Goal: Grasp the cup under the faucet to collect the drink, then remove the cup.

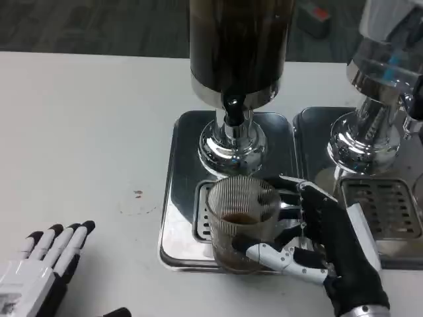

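1. The right robot hand (330,247) sits at the lower right of the frame, wrapped around the ribbed glass cup (241,221); its thumb lies across the cup's lower front and the other fingers curve behind its right side; it is holding the cup.
2. The left robot hand (39,264) rests at the lower left corner on the white bench (86,132), fingers straight and close together, holding nothing.
3. The cup is held in the air at lower centre above the steel drip tray (175,198), just below and a little forward of the black faucet (232,109) of the dark dispenser (238,46).
4. The step in hand looks like collecting the drink; to do it well, the cup should stay upright with its mouth directly under the faucet, the grip firm but not tilting the rim; I judge the cup could sit slightly further back to catch the stream cleanly.
5. Contents: the cup holds only a shallow pool of dark liquid at its bottom, so filling seems barely begun; the dispenser's tank looks dark and well filled; whether liquid is flowing now I cannot tell.
6. A 2nd dispenser (383,79) with its own tray (317,132) stands at the upper right; its tank appears clear.
7. When removing, keep the cup upright while drawing back, to avoid slopping.
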`<state>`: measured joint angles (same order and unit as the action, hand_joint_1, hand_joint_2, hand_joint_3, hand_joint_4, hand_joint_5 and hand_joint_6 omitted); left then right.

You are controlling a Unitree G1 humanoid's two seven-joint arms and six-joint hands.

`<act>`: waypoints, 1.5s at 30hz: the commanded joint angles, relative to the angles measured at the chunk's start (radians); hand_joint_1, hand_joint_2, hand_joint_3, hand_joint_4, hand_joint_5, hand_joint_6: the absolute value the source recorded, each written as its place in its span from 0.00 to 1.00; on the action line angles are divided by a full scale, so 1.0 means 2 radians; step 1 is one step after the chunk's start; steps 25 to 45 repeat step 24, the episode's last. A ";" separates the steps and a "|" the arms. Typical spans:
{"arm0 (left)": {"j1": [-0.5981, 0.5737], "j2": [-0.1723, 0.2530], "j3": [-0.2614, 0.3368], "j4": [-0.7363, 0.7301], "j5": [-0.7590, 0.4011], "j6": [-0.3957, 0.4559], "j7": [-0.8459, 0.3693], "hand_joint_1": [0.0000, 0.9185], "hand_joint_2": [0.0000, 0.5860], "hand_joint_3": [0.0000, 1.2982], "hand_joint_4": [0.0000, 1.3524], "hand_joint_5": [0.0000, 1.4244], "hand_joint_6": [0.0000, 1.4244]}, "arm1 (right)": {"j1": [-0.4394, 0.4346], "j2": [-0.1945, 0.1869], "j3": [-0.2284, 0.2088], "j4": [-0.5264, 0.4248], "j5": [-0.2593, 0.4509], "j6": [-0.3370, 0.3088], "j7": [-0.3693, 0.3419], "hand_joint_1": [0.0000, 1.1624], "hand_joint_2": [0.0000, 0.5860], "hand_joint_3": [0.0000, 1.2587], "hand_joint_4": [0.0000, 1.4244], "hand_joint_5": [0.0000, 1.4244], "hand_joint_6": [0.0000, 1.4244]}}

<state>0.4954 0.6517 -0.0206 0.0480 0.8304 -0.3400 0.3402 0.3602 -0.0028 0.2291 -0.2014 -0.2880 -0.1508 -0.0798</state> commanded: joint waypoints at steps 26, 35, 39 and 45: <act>-0.007 -0.008 -0.012 -0.007 0.002 0.006 0.000 0.00 0.15 0.00 0.00 0.00 0.00 | -0.005 0.001 -0.005 -0.011 0.007 -0.022 -0.006 0.81 0.40 0.38 0.43 0.42 0.57; -0.007 -0.008 -0.012 -0.007 0.002 0.006 0.000 0.00 0.15 0.00 0.00 0.00 0.00 | -0.005 0.001 -0.005 -0.011 0.007 -0.022 -0.006 0.81 0.40 0.38 0.43 0.42 0.57; -0.007 -0.008 -0.012 -0.007 0.002 0.006 0.000 0.00 0.15 0.00 0.00 0.00 0.00 | -0.005 0.001 -0.005 -0.011 0.007 -0.022 -0.006 0.81 0.40 0.38 0.43 0.42 0.57; -0.007 -0.008 -0.012 -0.007 0.002 0.006 0.000 0.00 0.15 0.00 0.00 0.00 0.00 | -0.005 0.001 -0.005 -0.011 0.007 -0.022 -0.006 0.81 0.40 0.38 0.43 0.42 0.57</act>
